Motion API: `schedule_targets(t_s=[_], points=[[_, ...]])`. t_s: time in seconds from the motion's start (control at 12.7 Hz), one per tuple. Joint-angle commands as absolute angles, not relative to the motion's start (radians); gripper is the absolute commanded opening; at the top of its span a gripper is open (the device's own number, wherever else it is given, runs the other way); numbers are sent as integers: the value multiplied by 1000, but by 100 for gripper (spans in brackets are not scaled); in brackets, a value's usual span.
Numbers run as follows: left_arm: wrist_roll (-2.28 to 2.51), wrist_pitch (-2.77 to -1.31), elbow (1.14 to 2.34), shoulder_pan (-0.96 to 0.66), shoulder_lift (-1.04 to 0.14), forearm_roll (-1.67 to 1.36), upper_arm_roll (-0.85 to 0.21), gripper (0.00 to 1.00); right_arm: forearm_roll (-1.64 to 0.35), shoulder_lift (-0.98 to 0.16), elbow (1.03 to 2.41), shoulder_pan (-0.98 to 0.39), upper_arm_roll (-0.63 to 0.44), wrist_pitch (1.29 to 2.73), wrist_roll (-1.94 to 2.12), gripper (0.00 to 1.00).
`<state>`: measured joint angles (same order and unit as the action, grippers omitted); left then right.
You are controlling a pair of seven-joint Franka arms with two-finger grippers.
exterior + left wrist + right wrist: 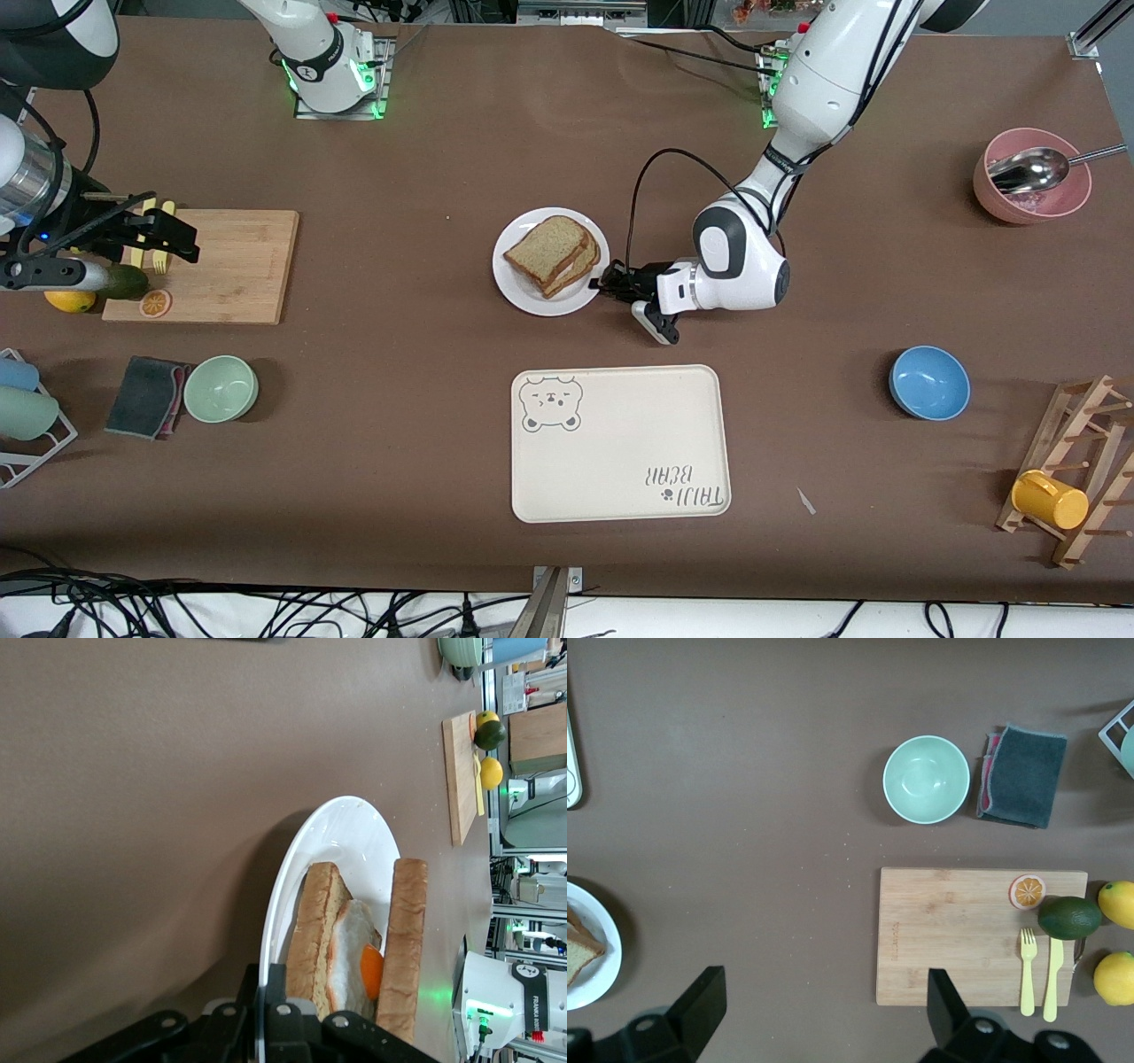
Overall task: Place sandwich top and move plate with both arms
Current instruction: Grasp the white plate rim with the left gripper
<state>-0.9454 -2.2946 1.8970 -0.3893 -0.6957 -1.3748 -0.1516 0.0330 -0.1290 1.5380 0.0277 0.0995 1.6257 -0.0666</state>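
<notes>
The white plate sits mid-table and holds a sandwich. The sandwich top, a speckled brown slice, lies on the lower slice. In the left wrist view the top slice rests over a fried egg on the bottom slice. My left gripper is shut on the plate's rim at the left arm's side, one finger above the rim and one below. My right gripper is open and empty, up over the wooden cutting board. The plate's edge shows in the right wrist view.
A cream bear tray lies nearer the front camera than the plate. A blue bowl, a pink bowl with a spoon and a rack with a yellow cup stand toward the left arm's end. A green bowl and a cloth sit near the cutting board.
</notes>
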Motion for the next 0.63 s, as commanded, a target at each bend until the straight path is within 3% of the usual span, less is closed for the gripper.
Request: schedule_targets(t_s=[0.0, 0.55], points=[[-907, -2289, 1901, -379, -678, -1430, -149, 0, 38, -103, 1557, 40, 118, 1635, -51, 100], [-825, -2155, 1855, -318, -635, -1454, -147, 0, 43, -101, 1557, 40, 132, 1629, -49, 100]])
